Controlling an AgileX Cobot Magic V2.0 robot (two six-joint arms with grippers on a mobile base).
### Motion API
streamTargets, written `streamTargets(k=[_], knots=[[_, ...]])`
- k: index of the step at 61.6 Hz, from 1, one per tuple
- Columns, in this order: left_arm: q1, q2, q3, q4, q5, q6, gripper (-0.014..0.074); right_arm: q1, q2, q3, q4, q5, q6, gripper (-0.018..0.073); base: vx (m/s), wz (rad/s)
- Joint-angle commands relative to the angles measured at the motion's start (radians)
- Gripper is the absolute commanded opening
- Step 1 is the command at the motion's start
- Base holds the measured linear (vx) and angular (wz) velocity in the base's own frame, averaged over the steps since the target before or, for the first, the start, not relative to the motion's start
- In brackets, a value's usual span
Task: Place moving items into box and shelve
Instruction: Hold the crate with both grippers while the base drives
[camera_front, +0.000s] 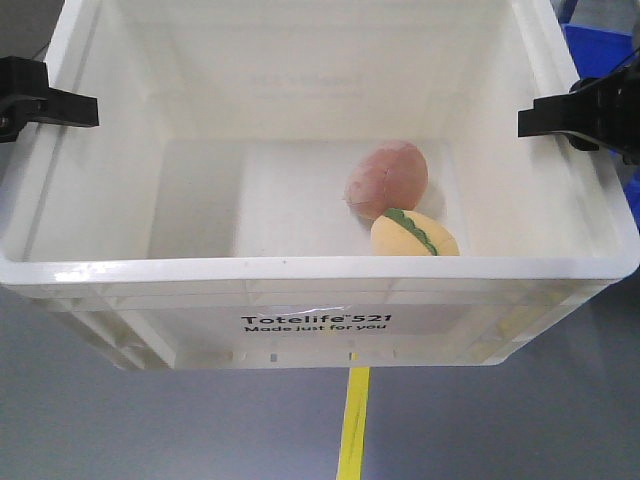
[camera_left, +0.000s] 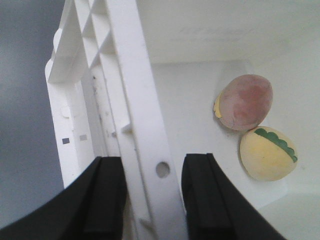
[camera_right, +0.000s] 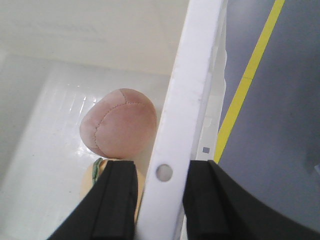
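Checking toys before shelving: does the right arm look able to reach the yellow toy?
Probably not: the right gripper is clamped on the box rim, the left gripper opposite. The yellow toy lies uncovered, but reaching it means releasing the box.

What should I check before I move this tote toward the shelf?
1. Toys loaded: the brownish-pink toy and the yellow toy lie together on the floor of the box. Ok.
2. Left gripper: fingers flank the left rim wall, close against it. Ok.
3. Right gripper: fingers flank the right rim wall, close against it. Ok.
4. Box level: the front rim looks about level. Ok.
5. Blue bin by the right wall: clearance cannot tell.
6. Shelf and path: not in view. Cannot tell.
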Motion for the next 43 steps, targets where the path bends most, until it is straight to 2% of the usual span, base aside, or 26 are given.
streamTargets(k=[1, 43], knots=[[-0.011, -0.031, -0.045, -0.176, -0.078, 0.019, 0.0003, 0.013, -0.04, -0.049, 0.142, -0.093, -0.04, -0.0006, 0.47, 0.03], [-0.011, -0.031, -0.045, -0.176, -0.078, 0.019, 0.0003, 0.013, -0.04, -0.049, 0.142, -0.092, -0.04, -0.0006, 0.49, 0.01]])
